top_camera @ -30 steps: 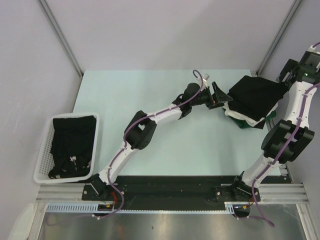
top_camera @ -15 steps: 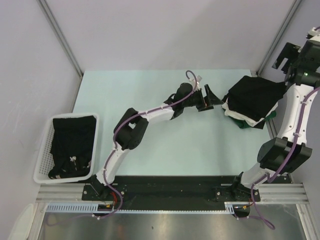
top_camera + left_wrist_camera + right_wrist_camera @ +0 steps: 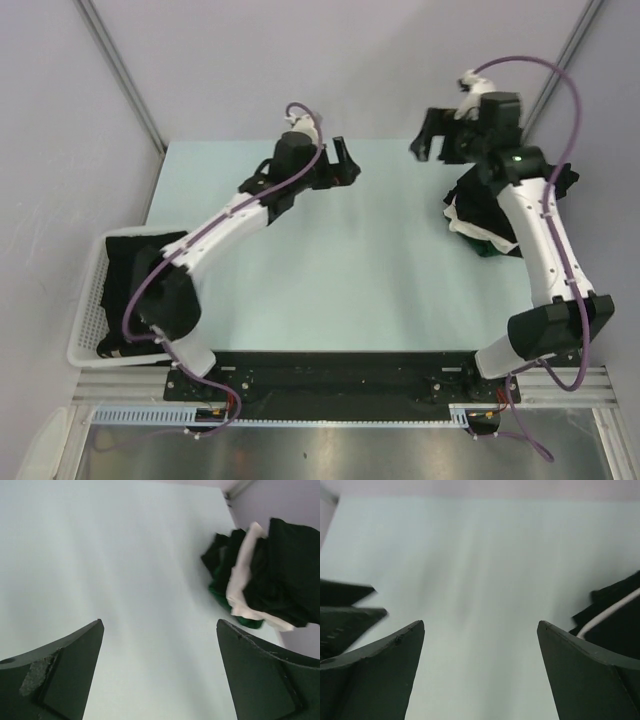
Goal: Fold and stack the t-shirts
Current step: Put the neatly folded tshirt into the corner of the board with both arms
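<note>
The pale green desk is lying mostly bare between grey walls, its middle giving wide room to move. At its far right edge a folded stack of t-shirts is sitting, black over white and green layers. At the near left edge a white basket is holding another black t-shirt. Over the far side, the left fingers and right fingers are standing wide apart, gripping nothing.

Even soft light; blurred right-wrist view.
</note>
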You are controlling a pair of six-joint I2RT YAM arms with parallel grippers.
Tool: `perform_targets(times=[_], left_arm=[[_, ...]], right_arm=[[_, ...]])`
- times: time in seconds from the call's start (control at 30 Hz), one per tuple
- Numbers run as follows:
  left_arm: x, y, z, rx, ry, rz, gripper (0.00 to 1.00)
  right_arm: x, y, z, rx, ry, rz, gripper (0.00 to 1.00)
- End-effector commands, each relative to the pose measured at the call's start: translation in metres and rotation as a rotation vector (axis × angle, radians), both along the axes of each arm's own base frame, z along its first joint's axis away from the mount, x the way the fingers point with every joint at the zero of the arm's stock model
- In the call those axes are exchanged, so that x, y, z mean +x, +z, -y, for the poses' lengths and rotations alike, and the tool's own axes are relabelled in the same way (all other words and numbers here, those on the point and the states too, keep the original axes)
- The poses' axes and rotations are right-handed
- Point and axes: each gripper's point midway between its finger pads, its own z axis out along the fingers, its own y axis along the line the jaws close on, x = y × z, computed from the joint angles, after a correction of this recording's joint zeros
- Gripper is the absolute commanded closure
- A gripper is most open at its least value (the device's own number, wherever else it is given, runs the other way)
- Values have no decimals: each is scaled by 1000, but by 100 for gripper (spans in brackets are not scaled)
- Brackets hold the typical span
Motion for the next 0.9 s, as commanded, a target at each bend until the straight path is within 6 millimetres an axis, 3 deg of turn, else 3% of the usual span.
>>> perform_targets(times=[0.0, 0.03, 0.07, 0.1, 0.13, 0.17, 0.2, 0.23, 0.27, 0.3, 0.33, 0.37, 0.5, 0.67, 0.87], left_arm=[[-17, 45, -105, 291, 273, 186, 0], [-26, 67, -130, 285, 333, 226, 1], [-32, 70, -145, 303, 368, 237, 1], [-40, 58, -159, 338, 394, 217, 0], [-51, 75, -184, 332, 473, 251, 1], [-58, 74, -195, 328, 510, 247, 1], [-66, 59, -208, 353, 540, 222, 1], [-79, 69, -224, 330, 595, 246, 0], [-86, 67, -229, 321, 605, 246, 1], [-93, 53, -235, 335, 606, 232, 1], [-103, 60, -241, 305, 615, 255, 1], [-109, 47, -245, 313, 616, 240, 0], [-131, 36, -261, 300, 646, 227, 0], [-142, 6, -272, 371, 654, 166, 1], [-147, -12, -277, 426, 642, 133, 1]], right_arm=[[-35, -70, -59, -138, 133, -216, 0], [-39, -87, -60, -176, 113, -246, 0], [-46, -88, -76, -185, 153, -235, 0], [-50, -87, -82, -185, 167, -225, 0], [-53, -90, -86, -189, 164, -224, 0], [-54, -84, -91, -185, 170, -199, 0], [-58, -80, -102, -186, 196, -179, 0], [-60, -76, -107, -186, 212, -163, 0], [-57, -67, -108, -201, 198, -130, 0], [-61, -63, -119, -208, 225, -113, 0], [-60, -64, -124, -224, 230, -107, 0], [-60, -59, -129, -247, 246, -90, 0], [-66, -66, -156, -322, 298, -100, 0], [-87, -86, -195, -332, 365, -139, 0], [-101, -98, -221, -314, 371, -157, 0]])
